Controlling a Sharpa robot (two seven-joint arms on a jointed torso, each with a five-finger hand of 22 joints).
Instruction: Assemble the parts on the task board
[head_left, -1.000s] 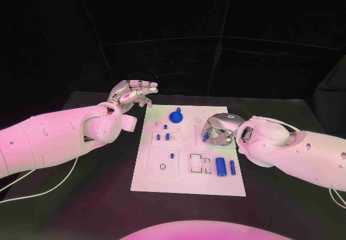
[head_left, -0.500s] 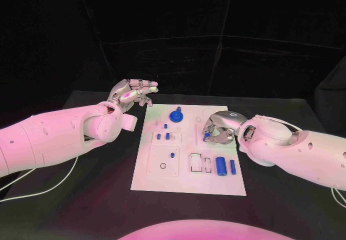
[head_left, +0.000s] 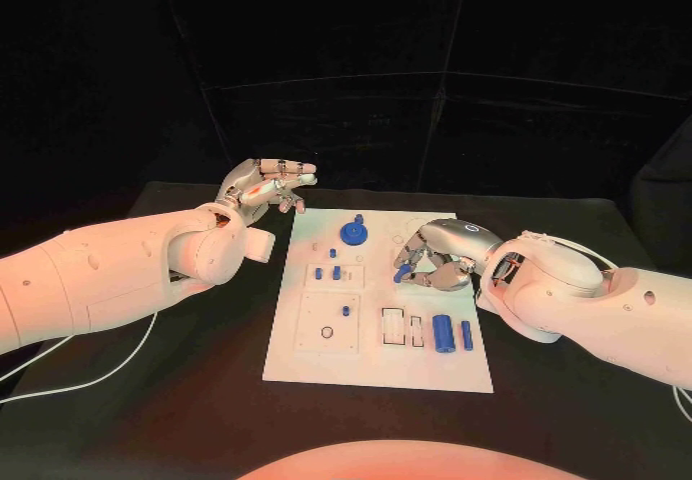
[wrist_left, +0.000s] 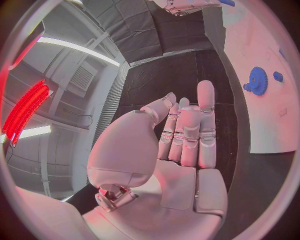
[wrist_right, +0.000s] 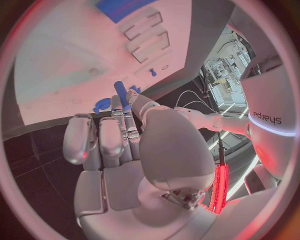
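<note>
The white task board (head_left: 372, 355) lies mid-table. A blue gear (head_left: 353, 235) with a peg standing in it sits near its far edge. Small blue pegs (head_left: 335, 271) stand left of centre, and two blue cylinders (head_left: 441, 333) lie at the near right. My right hand (head_left: 440, 255) hovers over the board's right middle and pinches a small blue peg (head_left: 404, 272) (wrist_right: 119, 90) at its fingertips. My left hand (head_left: 265, 185) is raised beyond the board's far left corner. It holds nothing, and its fingers (wrist_left: 189, 132) are partly curled. The left wrist view also catches the gear (wrist_left: 257, 80).
Rectangular recesses (head_left: 392, 325) and a square plate with a small ring (head_left: 327, 331) mark the board's near half. Black table (head_left: 173, 360) surrounds the board. A white cable (head_left: 87, 375) trails across the table at the near left.
My right hand has risen slightly above the board, lifting the small blue peg. The left hand has stayed where it was.
</note>
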